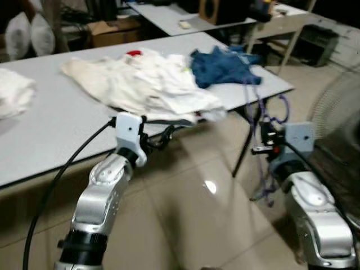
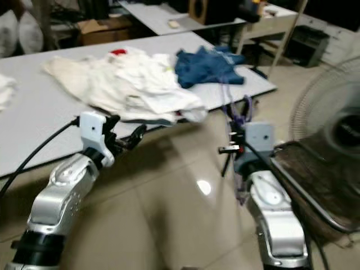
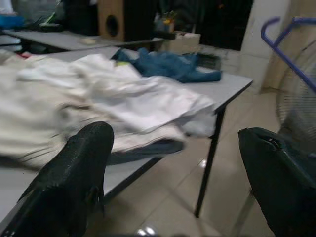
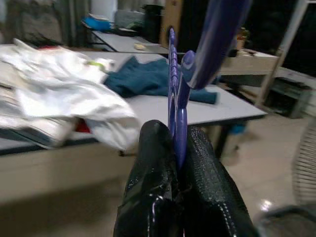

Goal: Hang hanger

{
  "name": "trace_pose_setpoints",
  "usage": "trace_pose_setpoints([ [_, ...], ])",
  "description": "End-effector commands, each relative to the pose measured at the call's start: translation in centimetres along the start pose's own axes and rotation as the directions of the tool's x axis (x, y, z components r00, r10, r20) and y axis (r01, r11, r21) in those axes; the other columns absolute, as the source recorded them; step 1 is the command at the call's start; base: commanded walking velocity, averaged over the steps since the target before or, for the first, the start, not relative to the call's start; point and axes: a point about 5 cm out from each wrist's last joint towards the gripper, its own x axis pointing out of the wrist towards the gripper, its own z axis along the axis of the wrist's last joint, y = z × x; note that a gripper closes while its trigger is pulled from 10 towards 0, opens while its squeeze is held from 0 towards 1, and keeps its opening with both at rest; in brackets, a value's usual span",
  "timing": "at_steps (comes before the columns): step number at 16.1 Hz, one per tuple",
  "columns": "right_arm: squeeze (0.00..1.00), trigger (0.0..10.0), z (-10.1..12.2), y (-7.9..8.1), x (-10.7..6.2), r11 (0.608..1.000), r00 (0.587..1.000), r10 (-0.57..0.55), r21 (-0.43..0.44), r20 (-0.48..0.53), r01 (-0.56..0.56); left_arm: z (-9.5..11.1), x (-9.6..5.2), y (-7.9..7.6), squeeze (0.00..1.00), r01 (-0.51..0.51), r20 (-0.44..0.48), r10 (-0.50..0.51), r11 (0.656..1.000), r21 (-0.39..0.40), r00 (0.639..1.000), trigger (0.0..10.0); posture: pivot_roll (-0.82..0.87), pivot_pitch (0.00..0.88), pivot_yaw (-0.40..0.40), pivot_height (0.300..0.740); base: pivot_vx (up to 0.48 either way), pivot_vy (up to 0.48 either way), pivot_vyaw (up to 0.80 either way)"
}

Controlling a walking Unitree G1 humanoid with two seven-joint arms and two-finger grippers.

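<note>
A purple-blue plastic hanger (image 1: pixel 265 115) hangs pinched between the fingers of my right gripper (image 1: pixel 263 142), beside the table's right corner. In the right wrist view the hanger (image 4: pixel 173 84) rises from between the two black fingertips (image 4: pixel 153 177), and the right gripper (image 4: pixel 178 153) is shut on it. My left gripper (image 1: pixel 160 138) is open at the table's front edge, just below the pile of white clothes (image 1: pixel 146 81). In the left wrist view its fingers (image 3: pixel 74 173) stand wide apart with nothing between them.
The long grey table (image 1: pixel 50 135) also carries a crumpled blue garment (image 1: pixel 222 64) near its right end. A standing fan (image 2: pixel 332 129) is close on my right. More tables, a cardboard box (image 1: pixel 112 31) and a speaker stand behind. Tiled floor lies below.
</note>
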Motion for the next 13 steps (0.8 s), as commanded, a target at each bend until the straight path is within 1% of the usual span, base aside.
trace_pose_setpoints([
  [1,0.00,10.0,0.3,0.0,-0.2,1.000,1.000,0.011,0.006,0.012,-0.011,-0.1,-0.2,0.2,0.00,-0.005,0.005,0.005,1.000,-0.012,1.000,10.0,-0.22,0.000,0.007,0.740,0.000,0.000,0.00],
  [3,0.00,10.0,0.2,-0.4,-0.8,1.000,1.000,-0.002,0.003,0.001,0.002,-0.1,-0.1,-0.1,0.00,0.006,0.021,-0.006,1.000,-0.013,1.000,10.0,-0.24,0.000,0.018,0.740,0.000,0.000,0.00],
  [5,0.00,10.0,-0.2,-1.0,-1.3,1.000,0.999,-0.030,-0.004,-0.012,0.030,-0.5,0.2,-0.6,0.00,0.035,0.014,-0.035,0.999,0.014,0.999,10.0,-0.24,0.000,0.030,0.740,0.000,0.000,-0.62],
  [6,0.00,10.0,-0.2,-1.2,-1.3,0.999,0.999,-0.039,-0.002,-0.013,0.039,-0.5,0.2,-0.6,0.00,0.026,0.012,-0.026,0.999,0.019,1.000,10.0,-0.24,0.000,0.029,0.740,0.330,0.000,-0.77],
  [8,0.00,10.0,0.0,-1.2,-1.2,0.999,0.999,-0.036,-0.018,-0.009,0.036,-0.7,-0.1,0.1,0.00,-0.011,0.001,0.011,0.999,0.032,1.000,10.0,-0.24,0.000,0.017,0.740,0.334,0.000,0.00],
  [11,0.00,10.0,-0.2,-0.7,-1.0,0.998,0.999,0.037,-0.056,-0.033,-0.039,-1.5,-0.6,1.4,0.00,-0.094,-0.031,0.096,0.993,0.069,0.995,10.0,-0.25,0.000,0.006,0.740,0.335,0.000,0.00],
  [13,0.00,10.0,-0.2,-0.6,-1.0,0.997,0.998,0.052,-0.047,-0.038,-0.054,-1.7,-0.6,1.7,0.00,-0.127,-0.034,0.130,0.989,0.076,0.991,10.0,-0.24,0.000,0.004,0.740,0.339,0.000,0.00],
])
